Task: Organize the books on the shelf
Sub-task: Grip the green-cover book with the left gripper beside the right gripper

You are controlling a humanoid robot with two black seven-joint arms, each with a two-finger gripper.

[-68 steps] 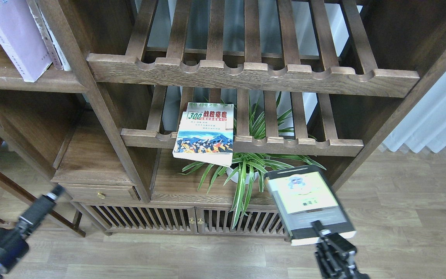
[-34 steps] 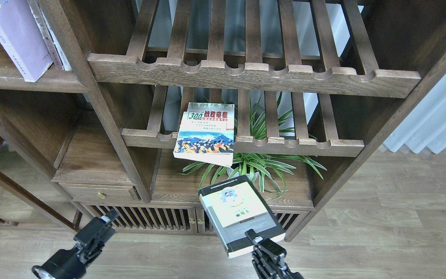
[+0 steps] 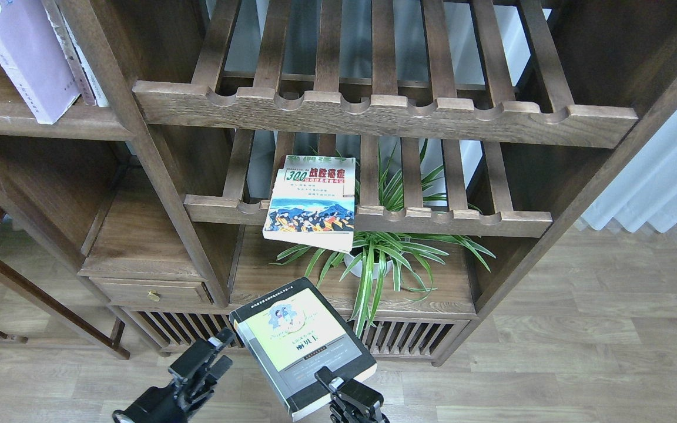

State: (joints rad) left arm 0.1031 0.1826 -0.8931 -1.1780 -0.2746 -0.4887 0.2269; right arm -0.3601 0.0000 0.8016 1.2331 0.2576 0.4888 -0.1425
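My right gripper (image 3: 331, 380) is shut on the near edge of the thick yellow-and-grey book (image 3: 298, 343) and holds it flat and tilted in front of the low cabinet. My left gripper (image 3: 224, 351) is open, with its fingertips right beside the book's left edge. The colourful "300" book (image 3: 312, 202) lies on the lower slatted rack, over another book, and overhangs the front rail. The pale lavender book (image 3: 21, 53) leans upright on the flat dark wood shelf (image 3: 50, 126) at the upper left.
Two slatted racks with notched rails (image 3: 385, 111) fill the middle bay. A potted spider plant (image 3: 382, 258) stands on the cabinet top below them. A small drawer (image 3: 150, 292) is at the left and a white curtain (image 3: 662, 188) at the right.
My right gripper has carried the yellow-and-grey book leftward and a little lower. My left gripper has moved right and down to the book's left edge.
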